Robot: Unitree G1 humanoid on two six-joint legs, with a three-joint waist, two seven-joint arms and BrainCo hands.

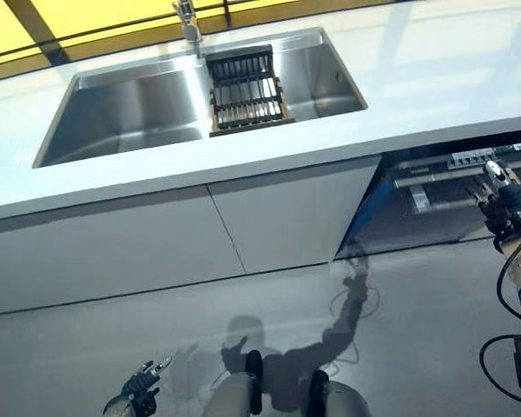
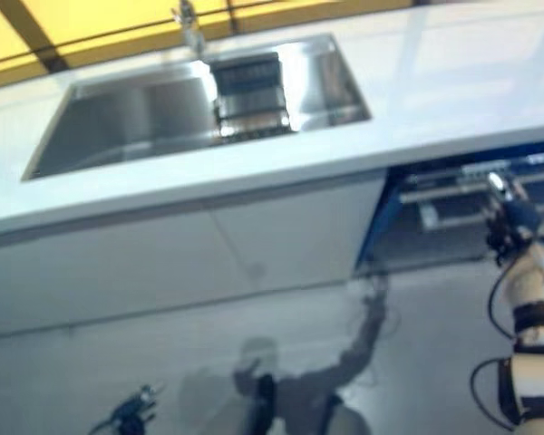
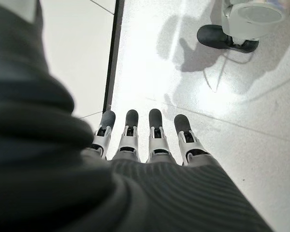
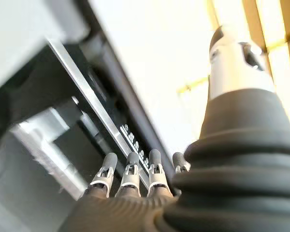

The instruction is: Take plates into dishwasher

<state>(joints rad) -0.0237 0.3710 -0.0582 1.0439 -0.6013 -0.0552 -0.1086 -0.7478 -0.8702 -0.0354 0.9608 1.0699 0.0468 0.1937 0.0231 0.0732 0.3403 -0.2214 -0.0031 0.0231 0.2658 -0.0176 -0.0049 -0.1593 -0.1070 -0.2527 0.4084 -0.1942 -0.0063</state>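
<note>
Where the head camera looks down, a pale countertop (image 1: pixel 434 78) carries a steel sink (image 1: pixel 139 109), with a faucet (image 1: pixel 187 22) at its back edge and a dark slatted rack (image 1: pixel 246 89) set across the basin, right of centre. Plain white cabinet doors (image 1: pixel 156 243) stand below it, above a glossy grey floor (image 1: pixel 87 347). At the right, the dishwasher (image 1: pixel 451 178) shows a silver control strip and a dark front. The right hand (image 1: pixel 501 193) is raised in front of it, fingers extended, holding nothing. The left hand (image 1: pixel 141 385) hangs low above the floor.

From the left wrist, straight, relaxed fingers (image 3: pixel 154 133) point over the floor beside a cabinet's base, empty.

From the right wrist, straight fingers (image 4: pixel 130 171) reach close to the dishwasher's silver strip; whether they touch it I cannot tell.
</note>
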